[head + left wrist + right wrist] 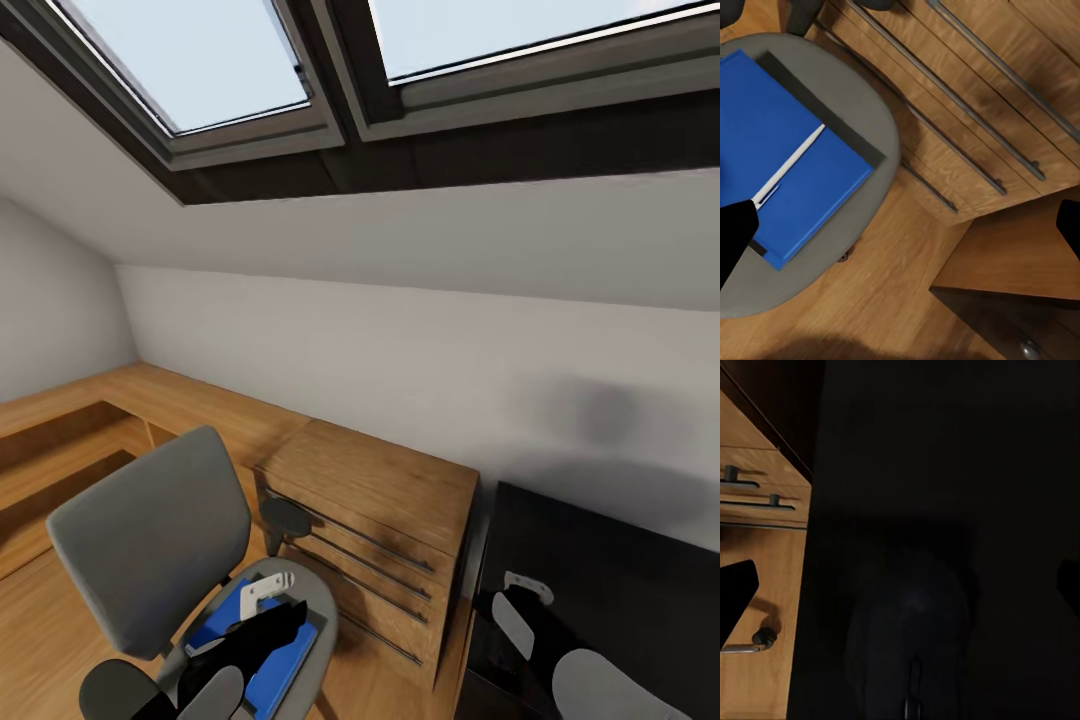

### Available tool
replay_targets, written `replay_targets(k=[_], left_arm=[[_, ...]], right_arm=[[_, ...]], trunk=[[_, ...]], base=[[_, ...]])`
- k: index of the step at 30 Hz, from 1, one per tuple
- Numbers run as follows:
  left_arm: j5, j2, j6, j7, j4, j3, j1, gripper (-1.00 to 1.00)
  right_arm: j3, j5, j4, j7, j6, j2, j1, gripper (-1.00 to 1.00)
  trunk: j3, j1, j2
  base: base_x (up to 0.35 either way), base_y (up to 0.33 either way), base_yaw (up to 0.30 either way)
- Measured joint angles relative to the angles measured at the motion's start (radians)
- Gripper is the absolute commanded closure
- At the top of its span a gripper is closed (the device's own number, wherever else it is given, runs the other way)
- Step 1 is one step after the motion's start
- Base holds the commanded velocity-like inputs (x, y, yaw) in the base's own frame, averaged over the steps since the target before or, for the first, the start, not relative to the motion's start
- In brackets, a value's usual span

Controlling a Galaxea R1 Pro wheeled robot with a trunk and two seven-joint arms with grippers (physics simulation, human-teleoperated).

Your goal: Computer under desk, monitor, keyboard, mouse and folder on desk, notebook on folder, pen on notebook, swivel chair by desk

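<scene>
Low at the frame's left, the flat bright blue folder (268, 668) lies on the grey upholstered swivel chair (150, 540) beneath the robot's spread-fingered left gripper (262, 618), which apparently must descend and clamp its edge; right fingers look apart.

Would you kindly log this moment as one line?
folder: on chair seat, pen on top | left gripper: open above the seat | right gripper: open over desk
</scene>
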Motion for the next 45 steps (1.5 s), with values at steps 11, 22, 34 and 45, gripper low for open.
replay_targets(k=[11,22,34,45], left_arm=[[0.002,-0.001,0.0,0.014,-0.032,0.001,0.0,-1.0],[0.003,-0.001,0.0,0.035,-0.036,0.001,0.0,-1.0],[0.003,0.0,0.001,0.031,-0.032,-0.004,0.0,-1.0],[0.003,0.0,0.001,0.031,-0.03,-0.005,0.0,-1.0]], right_arm=[[0.0,-0.001,0.001,0.0,0.031,0.001,-0.002,-1.0],[0.0,-0.001,0.001,0.0,0.033,0.001,-0.002,-1.0],[0.0,-0.001,0.0,0.0,0.031,0.002,-0.002,-1.0],[0.0,-0.001,0.0,0.0,0.031,0.002,-0.002,-1.0]], trunk=[[-0.025,0.031,-0.056],[-0.05,0.061,-0.112],[-0.05,0.062,-0.112],[-0.05,0.062,-0.112]], base=[[0.0,0.0,0.0],[0.0,0.0,0.0],[-0.035,0.0,0.0],[-0.147,0.0,0.0]])
